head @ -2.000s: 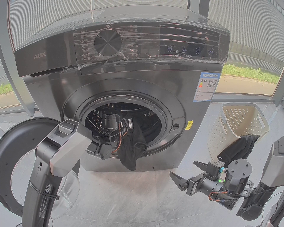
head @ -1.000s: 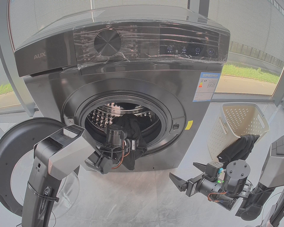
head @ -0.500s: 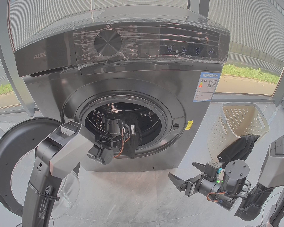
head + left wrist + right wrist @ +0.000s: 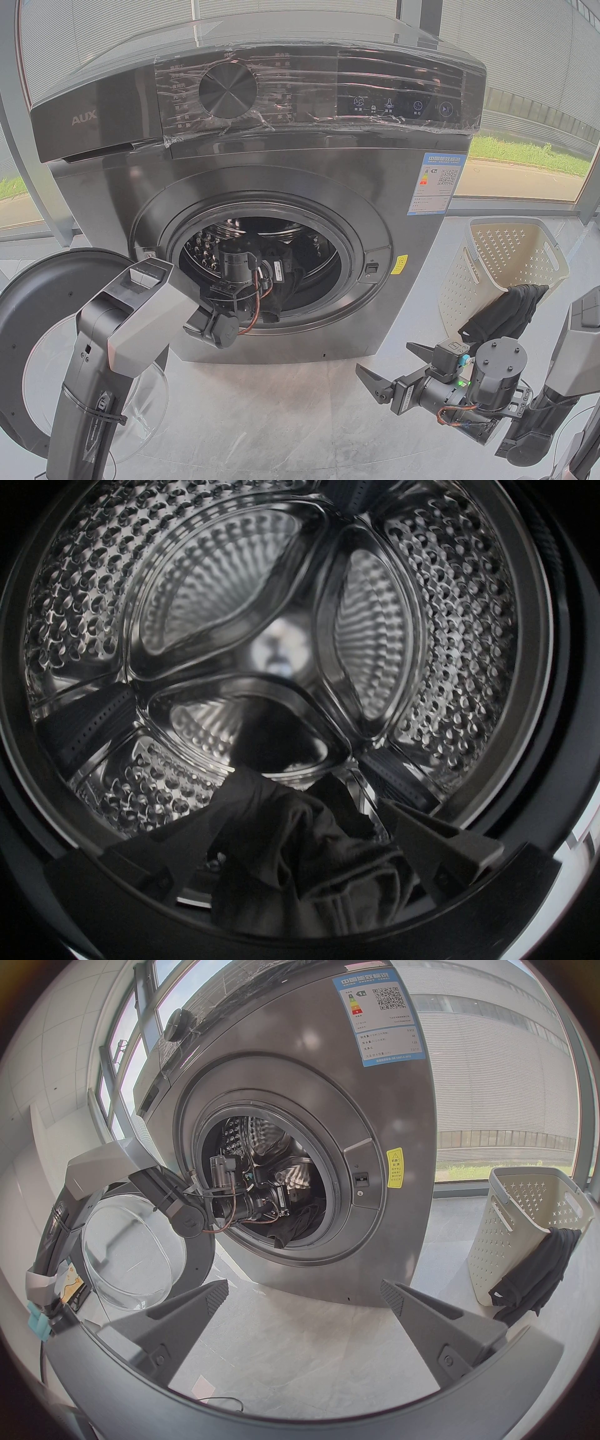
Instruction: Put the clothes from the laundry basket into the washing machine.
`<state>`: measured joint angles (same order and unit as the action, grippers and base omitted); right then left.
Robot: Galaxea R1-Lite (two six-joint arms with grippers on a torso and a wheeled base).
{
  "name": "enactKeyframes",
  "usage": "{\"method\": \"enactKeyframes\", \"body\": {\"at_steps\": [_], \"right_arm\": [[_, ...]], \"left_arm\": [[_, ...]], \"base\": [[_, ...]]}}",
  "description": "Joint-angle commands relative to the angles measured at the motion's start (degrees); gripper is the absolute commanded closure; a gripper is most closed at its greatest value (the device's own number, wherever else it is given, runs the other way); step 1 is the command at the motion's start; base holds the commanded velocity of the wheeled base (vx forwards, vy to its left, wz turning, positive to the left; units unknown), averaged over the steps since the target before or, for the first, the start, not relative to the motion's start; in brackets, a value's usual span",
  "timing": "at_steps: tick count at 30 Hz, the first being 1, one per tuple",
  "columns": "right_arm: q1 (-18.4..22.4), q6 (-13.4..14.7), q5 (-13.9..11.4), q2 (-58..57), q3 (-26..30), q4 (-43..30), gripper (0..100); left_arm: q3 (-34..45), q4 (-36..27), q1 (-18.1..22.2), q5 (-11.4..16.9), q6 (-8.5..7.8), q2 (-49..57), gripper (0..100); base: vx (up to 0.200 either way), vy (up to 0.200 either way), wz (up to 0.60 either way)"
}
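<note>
Dangling seconds ago, a dark garment [image 4: 300,867] now lies in the washing machine [image 4: 281,169] drum below our open left gripper [image 4: 312,789]; a second garment [image 4: 506,315] waits on the laundry basket [image 4: 462,275], our right gripper [image 4: 385,356] open and empty.

left arm [image 4: 134,319]: elbow bent high, forearm running forward, left wrist [image 4: 236,272] roughly level. left gripper [image 4: 300,799] faces forward, fingers [image 4: 437,849] spread wide, not clamped on anything. right arm [image 4: 572,369] held low, right wrist [image 4: 497,369] turned toward the robot's left. right gripper [image 4: 390,362] points left, jaws wide apart, empty.
</note>
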<state>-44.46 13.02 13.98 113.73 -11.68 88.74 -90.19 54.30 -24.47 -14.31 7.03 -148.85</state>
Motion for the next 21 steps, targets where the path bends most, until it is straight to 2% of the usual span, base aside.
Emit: {"method": "enactKeyframes", "body": {"at_steps": [1,4,8,20,21], "right_arm": [[-0.1,-0.01,-0.01,0.09,0.08,0.03,0],[-0.01,-0.01,-0.01,0.09,0.08,0.03,0],[-0.01,-0.01,-0.01,0.09,0.16,0.03,0],[-0.45,-0.01,-0.01,0.0,-0.01,0.03,0],[-0.45,-0.01,-0.01,0.0,-0.01,0.03,0]], "left_arm": [[5.55,-0.68,-1.55,0.07,-0.09,2.95,0],[10.47,-1.3,-2.52,0.6,-0.44,4.0,0],[12.67,-1.39,-2.52,0.86,-0.79,3.74,0],[11.52,-1.3,-1.64,1.39,-1.15,0.4,0],[11.52,-1.3,-1.64,1.39,-1.15,0.4,100]], "base": [[0.0,0.0,0.0],[0.0,0.0,0.0],[0.0,0.0,0.0],[0.0,0.0,0.0],[0.0,0.0,0.0]]}}
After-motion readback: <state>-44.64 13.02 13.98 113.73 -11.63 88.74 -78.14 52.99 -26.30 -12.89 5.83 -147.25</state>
